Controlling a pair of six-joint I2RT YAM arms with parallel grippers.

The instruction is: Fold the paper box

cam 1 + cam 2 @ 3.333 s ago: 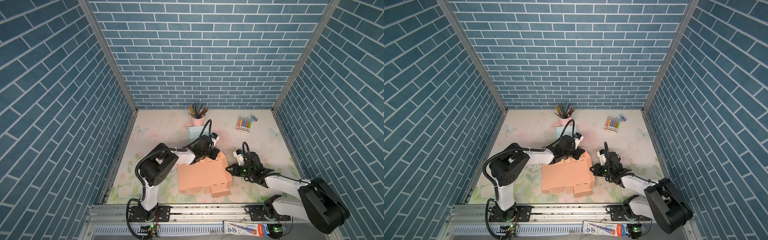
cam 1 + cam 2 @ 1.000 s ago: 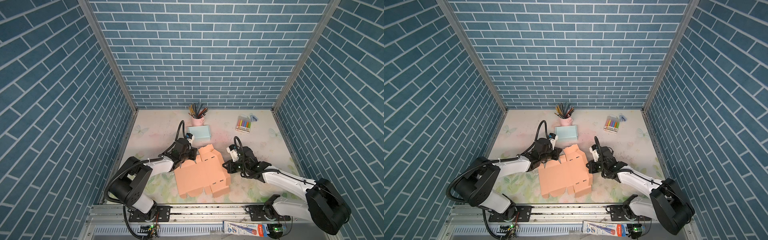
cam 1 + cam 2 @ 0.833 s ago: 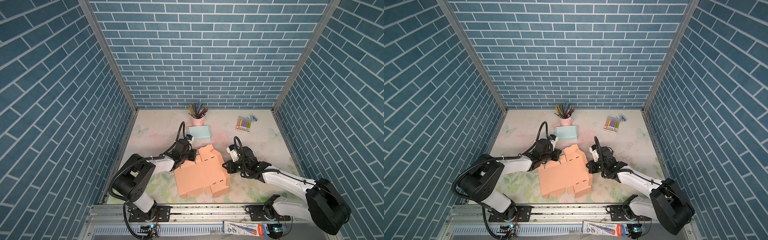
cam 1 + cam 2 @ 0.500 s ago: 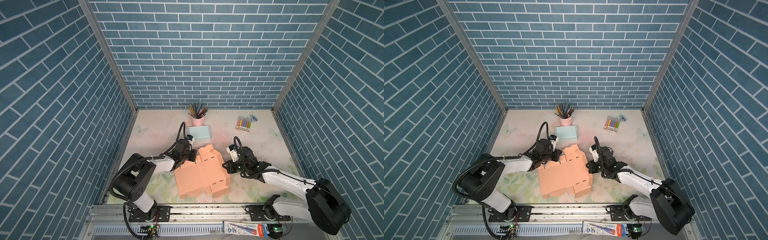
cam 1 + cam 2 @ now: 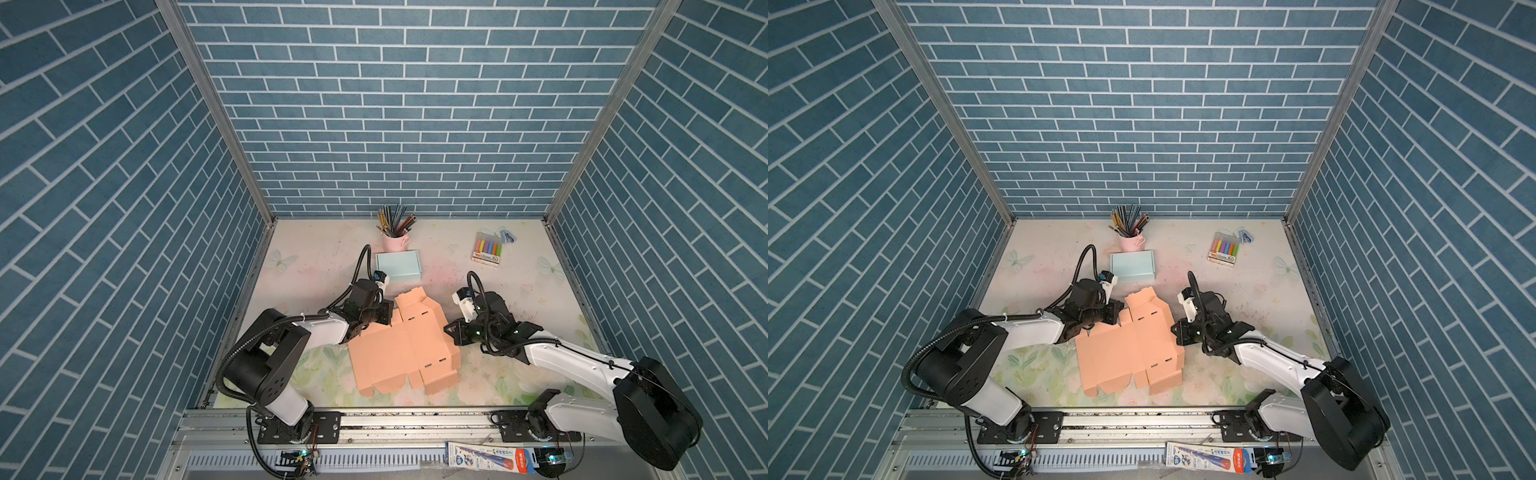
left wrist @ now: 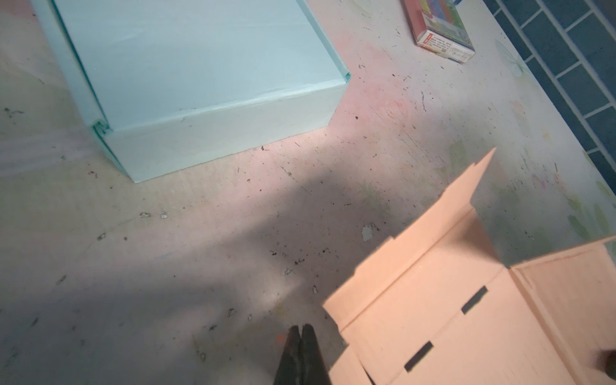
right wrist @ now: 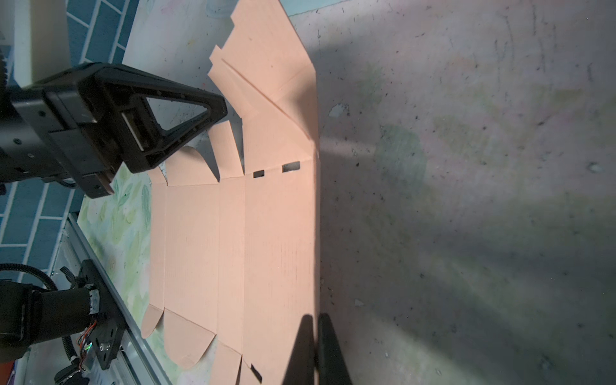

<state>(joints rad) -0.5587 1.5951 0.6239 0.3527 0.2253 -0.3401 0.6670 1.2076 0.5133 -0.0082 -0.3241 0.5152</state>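
Right now the paper box [image 5: 401, 353] lies opened out on the surface [image 5: 519, 291], near the front rail and between the two arms. It is mostly flat, and its long axis runs from the front edge toward the back wall with a slight lean. Its far flap [image 5: 415, 303] stands partly raised, as the left wrist view shows.

The left jaws are pressed together and hold nothing. They sit low over the surface just beside the box's far left corner, a narrow gap from the card. The right jaws are nearly shut and grip the thin card, with their tips at the box's long right edge.

So the box lies inward of both: rightward of the left jaws, leftward of the right ones. The right arm looks nearer to a long side fold, the left to the raised end flap. A pale blue box [image 5: 398, 265] sits beyond, apart from the work.
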